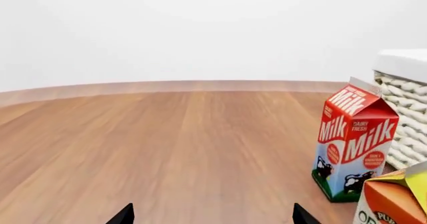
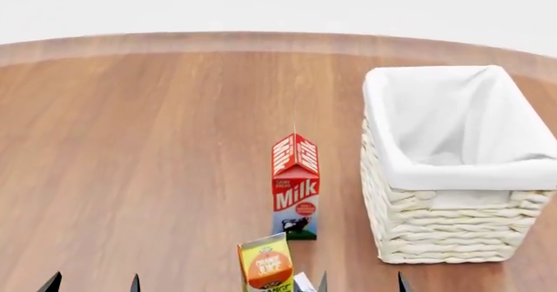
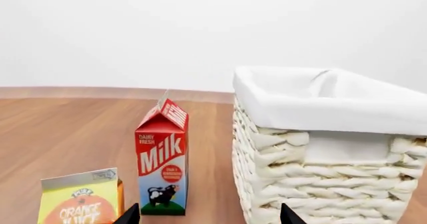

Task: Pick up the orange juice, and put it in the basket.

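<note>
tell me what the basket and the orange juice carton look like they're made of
The basket looks like white woven wicker, shown by its chunky braided strands, with a soft matte white cloth lining folded over the rim. The orange juice looks like printed paperboard, smooth, with a flat top.

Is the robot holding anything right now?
No. Both tools are open and empty. The orange juice stands free on the table, by the milk.

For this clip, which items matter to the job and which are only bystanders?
Needed:
- orange juice carton
- basket

Bystanders:
- milk carton, standing between the two
</note>
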{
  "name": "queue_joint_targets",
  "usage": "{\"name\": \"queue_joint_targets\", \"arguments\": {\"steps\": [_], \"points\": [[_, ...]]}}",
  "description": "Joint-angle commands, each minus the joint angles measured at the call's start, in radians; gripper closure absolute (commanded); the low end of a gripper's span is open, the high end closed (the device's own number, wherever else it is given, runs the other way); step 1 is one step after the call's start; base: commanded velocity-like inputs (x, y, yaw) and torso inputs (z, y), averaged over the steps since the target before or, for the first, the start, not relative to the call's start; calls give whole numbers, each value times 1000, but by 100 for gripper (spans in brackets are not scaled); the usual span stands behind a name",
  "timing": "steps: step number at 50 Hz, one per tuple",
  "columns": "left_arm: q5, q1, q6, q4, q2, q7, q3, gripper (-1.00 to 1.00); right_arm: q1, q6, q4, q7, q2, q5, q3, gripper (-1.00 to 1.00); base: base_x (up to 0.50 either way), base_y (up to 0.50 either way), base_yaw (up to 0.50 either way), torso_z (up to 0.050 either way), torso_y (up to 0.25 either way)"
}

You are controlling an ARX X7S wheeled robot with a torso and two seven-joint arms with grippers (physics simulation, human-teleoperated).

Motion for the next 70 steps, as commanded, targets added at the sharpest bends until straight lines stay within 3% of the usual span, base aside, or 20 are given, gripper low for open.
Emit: {"name": "queue_joint_targets", "arguments": {"steps": [1, 17, 34, 58, 70], "points": [[-8, -1, 2, -1, -8, -10, 10, -100, 2, 0, -1, 8, 7, 8, -10, -100, 375, 0, 0, 0, 0], [-18, -3, 4, -1, -18, -21, 22, -100, 0, -18, 11, 17, 14, 12, -27, -100, 374, 0, 0, 0, 0], [-28, -5, 7, -2, -28, -33, 34, -100, -186, 5, -281, 10, 55, -25, -125, -100, 0, 0, 0, 0, 1], [-40, -7, 10, -3, -40, -47, 49, -100, -295, -20, -407, 14, 101, -93, -209, -100, 0, 0, 0, 0, 0], [-46, -8, 12, -4, -46, -53, 56, -100, -329, -92, -360, 20, 113, -94, -227, -100, 0, 0, 0, 0, 0]]}}
